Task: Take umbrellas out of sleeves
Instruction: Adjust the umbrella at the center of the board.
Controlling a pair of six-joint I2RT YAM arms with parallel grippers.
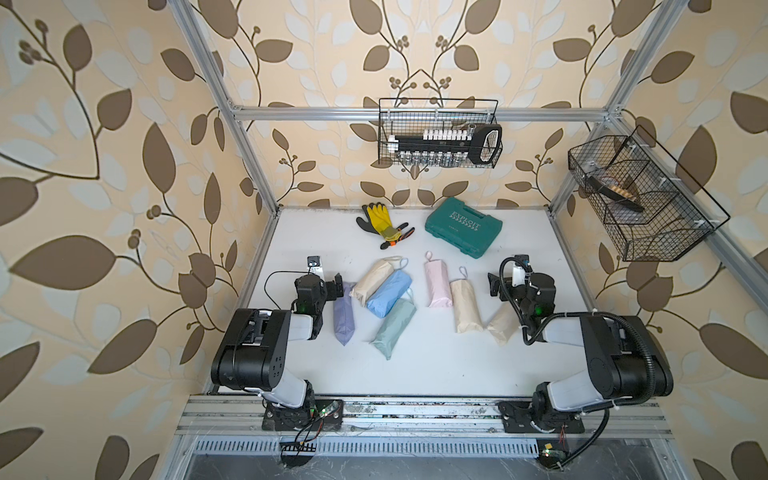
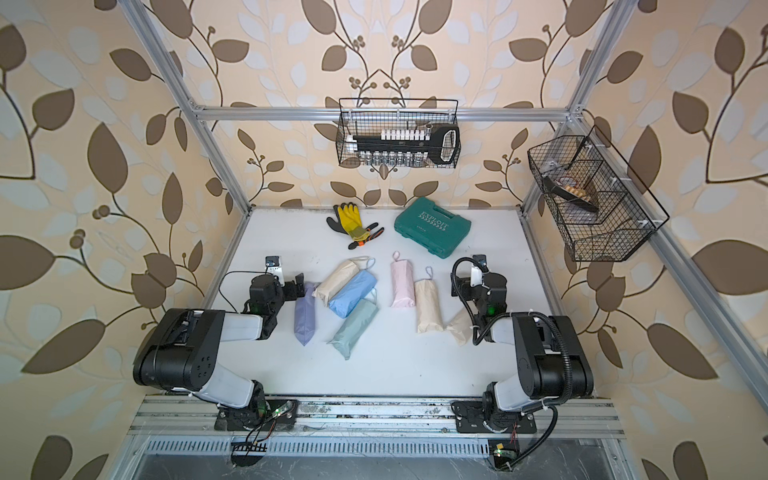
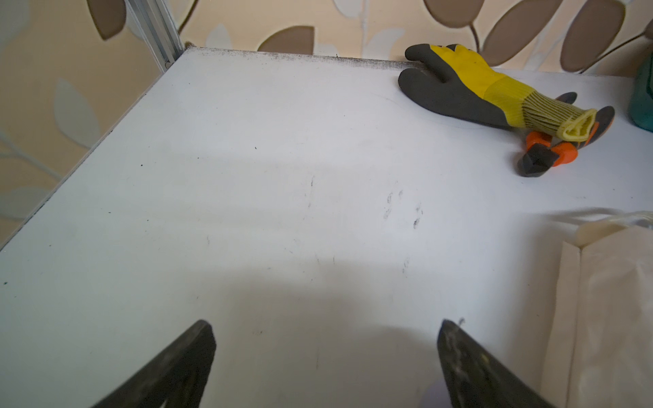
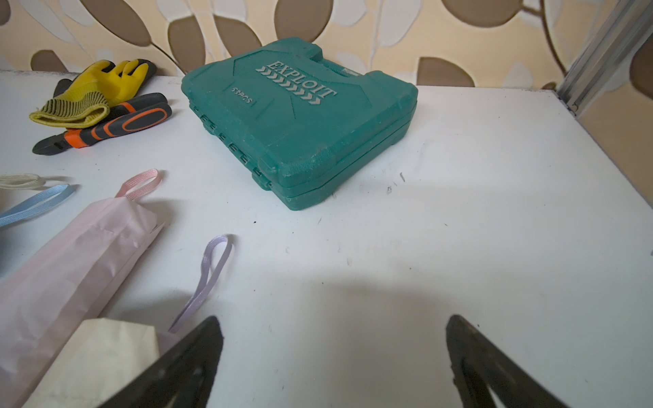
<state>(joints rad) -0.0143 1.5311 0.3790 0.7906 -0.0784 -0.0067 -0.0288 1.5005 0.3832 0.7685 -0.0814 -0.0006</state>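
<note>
Hidden: far end of lilac sleeve point(image 1: 343, 316) masked by left gripper point(image 1: 339, 286) in both top views; outermost beige sleeve point(image 1: 500, 326) half covered by right arm point(image 1: 565, 328).
Cut off: pink sleeve point(image 4: 70, 261) cropped at the frame edge in the right wrist view.
Sleeves: seven, plump, lying on white table point(image 1: 415, 374) between the arms; contents unseen.
Left gripper: jaws spread wide, empty.
Right gripper point(image 4: 335, 320): jaws spread wide, empty, over bare table.

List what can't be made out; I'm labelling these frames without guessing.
- Rightmost beige sleeve: both top views, right arm covers part.
- Leftmost beige sleeve: left wrist view, cut by frame edge.
- Umbrellas: unseen; sleeve fabric hides any contents.
- Side basket contents: both top views, too small through mesh.
</note>
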